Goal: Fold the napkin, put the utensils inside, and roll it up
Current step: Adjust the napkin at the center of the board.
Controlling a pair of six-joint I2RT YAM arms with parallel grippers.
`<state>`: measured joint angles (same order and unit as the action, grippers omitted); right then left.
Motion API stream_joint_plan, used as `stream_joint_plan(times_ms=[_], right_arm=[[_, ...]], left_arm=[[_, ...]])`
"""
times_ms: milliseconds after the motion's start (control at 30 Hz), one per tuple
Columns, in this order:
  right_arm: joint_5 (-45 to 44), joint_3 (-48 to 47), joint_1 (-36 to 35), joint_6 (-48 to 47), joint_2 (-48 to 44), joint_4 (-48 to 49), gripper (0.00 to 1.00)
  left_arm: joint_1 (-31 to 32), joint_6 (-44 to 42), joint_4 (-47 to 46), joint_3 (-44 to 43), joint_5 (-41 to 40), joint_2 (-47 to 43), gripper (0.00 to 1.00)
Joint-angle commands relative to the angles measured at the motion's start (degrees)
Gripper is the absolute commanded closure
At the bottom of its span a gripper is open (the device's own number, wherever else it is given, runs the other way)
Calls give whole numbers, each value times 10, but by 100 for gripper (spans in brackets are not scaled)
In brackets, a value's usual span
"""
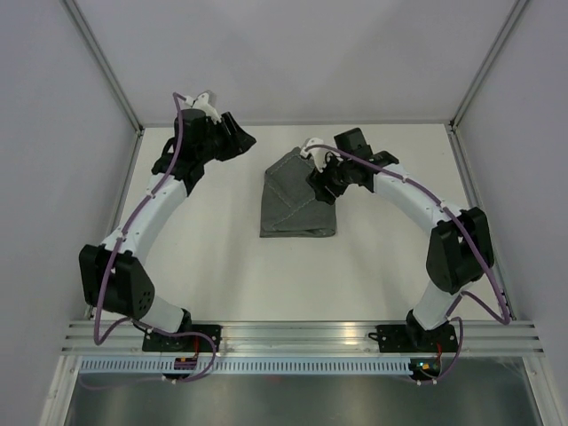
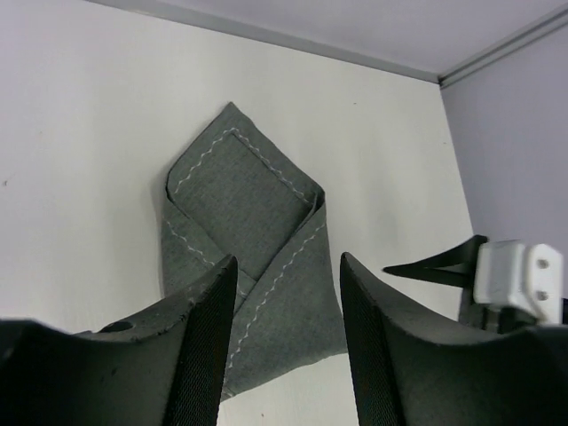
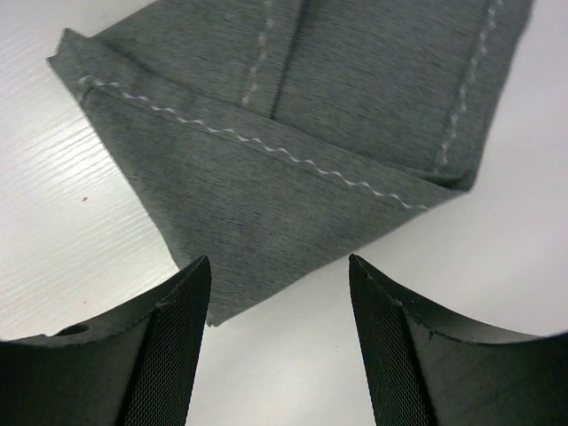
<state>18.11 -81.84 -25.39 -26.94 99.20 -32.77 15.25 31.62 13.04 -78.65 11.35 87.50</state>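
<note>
Napkin (image 1: 297, 206), folded into a layered, roughly five-sided packet, lying flat near the middle of the tabletop (image 1: 222, 266). Right hand (image 3: 279, 284) is poised over the packet's far right edge, fingers spread with nothing between them. Left hand (image 2: 288, 271), likewise spread and empty, stands beyond the cloth's far left corner, clear of it.

Dark charcoal-grey square cloth napkin (image 3: 293, 177): matt woven fabric
White surface (image 3: 71, 231): smooth, faint wood-grain
Right end effector fingers (image 3: 169, 355): matt black, mesh-textured
</note>
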Motion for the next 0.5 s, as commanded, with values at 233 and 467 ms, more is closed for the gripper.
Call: stream_joint_plan(times_ms=[233,467], right_arm=[[-38,97,-112,-101,-13,83,31],[-60,146,-138,-118,5,137,31]], left_arm=[[0,-13,-17,156,9,-173,43],[0,-30,8,130,9,-189,43]])
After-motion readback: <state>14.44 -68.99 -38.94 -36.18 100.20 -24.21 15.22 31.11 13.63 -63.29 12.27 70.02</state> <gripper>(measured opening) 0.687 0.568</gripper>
